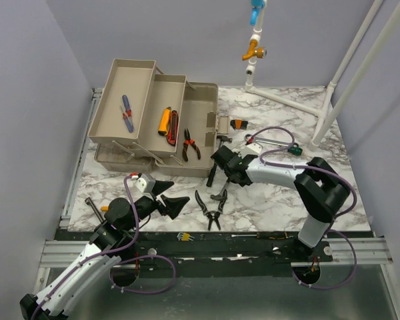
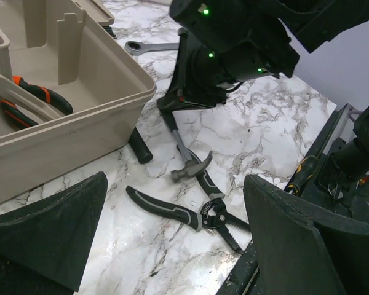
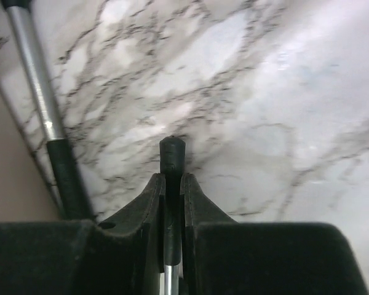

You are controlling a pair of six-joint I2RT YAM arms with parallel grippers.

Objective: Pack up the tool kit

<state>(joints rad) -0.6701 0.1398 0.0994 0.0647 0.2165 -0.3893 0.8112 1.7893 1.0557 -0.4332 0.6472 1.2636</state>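
The tan toolbox [image 1: 120, 159] stands open at the back left, its wall close in the left wrist view [image 2: 80, 135]. Its trays hold a blue screwdriver [image 1: 127, 113], a yellow knife [image 1: 165, 120] and orange-handled pliers [image 1: 190, 145]. My right gripper [image 1: 217, 167] is low by the box's front corner. It is shut [image 3: 172, 178] on the black end of a thin silver-shafted tool [image 3: 172, 152], apparently the hammer [image 2: 190, 167], whose head rests on the table. My left gripper [image 1: 170, 197] is open and empty [image 2: 172, 215] to the left of black-handled shears [image 2: 184, 212].
A second black-gripped, silver-shafted tool [image 3: 46, 117] lies against the box wall. A wrench [image 1: 267, 140], an orange-black tool [image 1: 238, 124] and a green item [image 1: 295, 151] lie at the back right. An orange-handled screwdriver [image 1: 97, 208] lies front left. White pipes [image 1: 333, 87] stand at the right.
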